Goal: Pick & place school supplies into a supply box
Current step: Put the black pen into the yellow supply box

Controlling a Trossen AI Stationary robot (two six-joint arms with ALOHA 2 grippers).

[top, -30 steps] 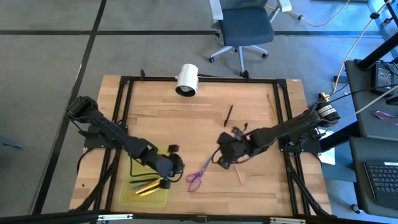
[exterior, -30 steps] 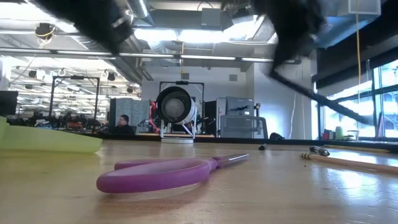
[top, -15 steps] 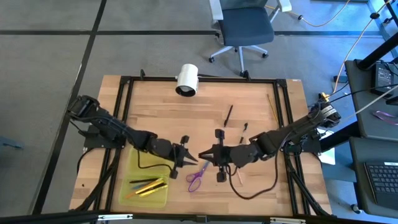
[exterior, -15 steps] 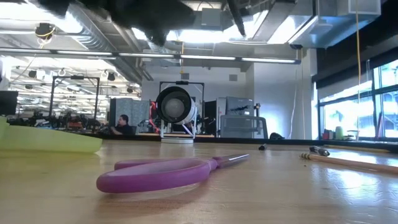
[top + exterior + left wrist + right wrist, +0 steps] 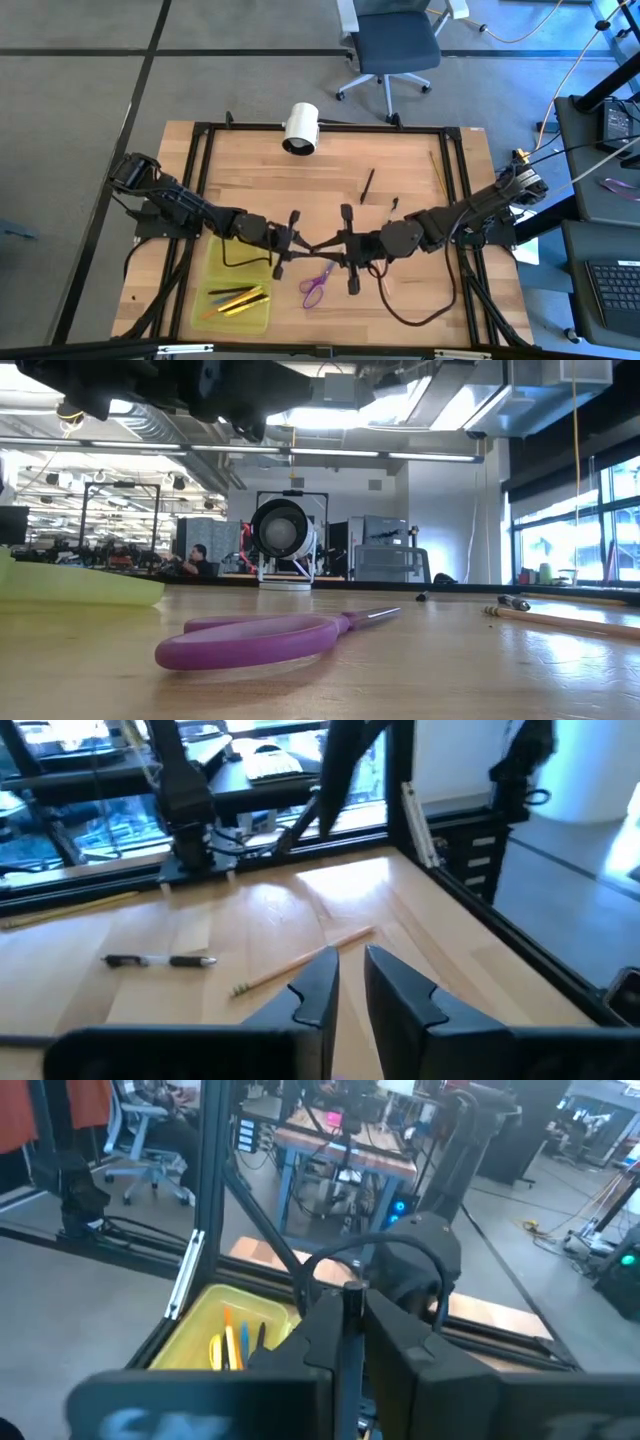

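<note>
Purple-handled scissors (image 5: pixel 316 283): unchanged from the earlier frames, flat on the wooden counter (image 5: pixel 250 180) just right of the box, below both hands.
Left hand (image 5: pixel 300 244): one second before it was over the box; it had since swung out to mid-counter, well below the right hand. Fingers (image 5: pixel 315 988) stood slightly apart with nothing seen between them.
Right hand (image 5: pixel 330 243): it had come in from the right and risen well above the left hand. Fingers (image 5: pixel 320 1330) were clamped on a thin black pen (image 5: pixel 352 1295) that pointed toward the left hand.
Translucent yellow-green plastic supply box (image 5: pixel 205 315): open at the counter's near left corner, with yellow, orange and dark pens (image 5: pixel 238 300) inside.
Loose supplies: a wood-tan pencil (image 5: pixel 385 284) just right of the scissors, a long black pen (image 5: pixel 368 185), a short black-and-white pen (image 5: pixel 392 206) and a yellow pencil (image 5: pixel 437 172) by the right rail.
Surroundings: a white cylinder (image 5: pixel 300 127) at the far edge, an office chair (image 5: pixel 395 45) beyond it.
Hard to see: at counter height both arms were a dark blur along the top, and the held pen was not readable from above.
</note>
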